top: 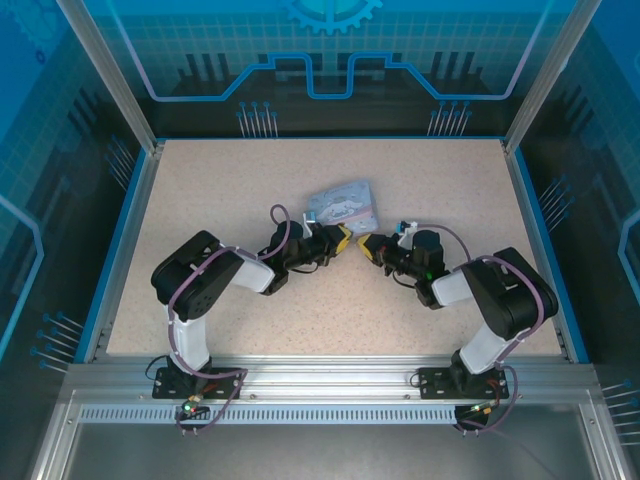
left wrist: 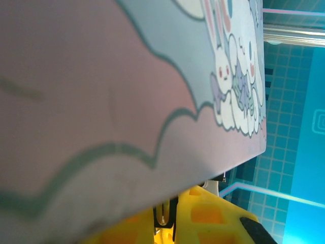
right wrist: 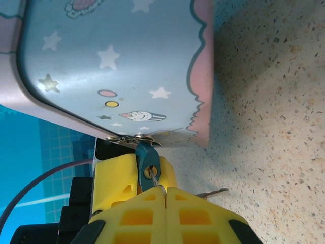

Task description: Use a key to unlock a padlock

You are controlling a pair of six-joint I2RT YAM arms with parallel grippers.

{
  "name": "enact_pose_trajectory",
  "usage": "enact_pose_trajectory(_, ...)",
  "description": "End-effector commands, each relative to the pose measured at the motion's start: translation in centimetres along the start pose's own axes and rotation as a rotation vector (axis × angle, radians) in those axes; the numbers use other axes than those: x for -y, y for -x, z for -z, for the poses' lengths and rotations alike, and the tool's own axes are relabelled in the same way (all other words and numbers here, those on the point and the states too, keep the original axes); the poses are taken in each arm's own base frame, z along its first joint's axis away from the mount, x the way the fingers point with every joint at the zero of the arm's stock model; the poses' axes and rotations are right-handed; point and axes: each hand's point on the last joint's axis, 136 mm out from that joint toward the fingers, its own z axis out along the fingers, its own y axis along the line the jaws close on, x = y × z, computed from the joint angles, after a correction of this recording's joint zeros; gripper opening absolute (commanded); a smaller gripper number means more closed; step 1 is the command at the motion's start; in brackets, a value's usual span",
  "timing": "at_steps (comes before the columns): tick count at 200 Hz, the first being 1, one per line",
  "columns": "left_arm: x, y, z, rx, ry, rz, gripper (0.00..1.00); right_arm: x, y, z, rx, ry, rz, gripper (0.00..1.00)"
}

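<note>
padlock [right wrist: 147,162] at box [right wrist: 117,66] edge, clamped in left jaws, key [right wrist: 155,180] pinched in closed right jaws

The box [right wrist: 117,61] has a smooth, glossy printed skin with a soft sheen, possibly painted tin. The padlock [right wrist: 148,160] looks teal and satin-smooth, and the key [right wrist: 154,180] is thin bare metal. The right fingers [right wrist: 137,216] are matt yellow plastic. The bench [right wrist: 264,127] is speckled, grainy and matt.

- You can read no text, brand or number on the patterned box [right wrist: 127,66]: stars, cupcake, rabbits only.
- Gear emblem [top: 331,12], back wall: unlettered.
</note>
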Motion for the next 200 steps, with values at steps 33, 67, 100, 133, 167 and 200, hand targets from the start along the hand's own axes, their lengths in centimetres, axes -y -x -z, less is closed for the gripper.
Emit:
enact_pose_trajectory(33, 3.5, -2.5, -0.1, -0.097, -0.127, -0.036, 0.00, 0.8, 1.0, -0.2, 0.005, -0.012, 0.015, 0.00)
enact_pose_trajectory(67, 3.2, -2.4, -0.2, -0.096, -0.123, -0.036, 0.00, 0.0, 0.8, -0.3, -0.012, 0.013, 0.026, 0.00)
enact_pose_trajectory(100, 3.2, -2.4, -0.2, -0.099, -0.126, -0.033, 0.00, -1.1, 0.2, -0.7, -0.031, 0.027, 0.042, 0.00)
enact_pose_trajectory(133, 3.0, -2.4, -0.2, -0.098, -0.120, -0.033, 0.00, -2.2, -0.6, -1.1, -0.051, 0.052, 0.040, 0.00)
enact_pose_trajectory(167, 2.9, -2.4, -0.3, -0.097, -0.119, -0.032, 0.00, -2.2, -0.7, -1.2, -0.050, 0.063, -0.033, 0.00)
enact_pose_trajectory(200, 2.9, -2.3, -0.3, -0.094, -0.122, -0.033, 0.00, -1.9, -0.4, -1.6, -0.049, 0.090, -0.135, 0.00)
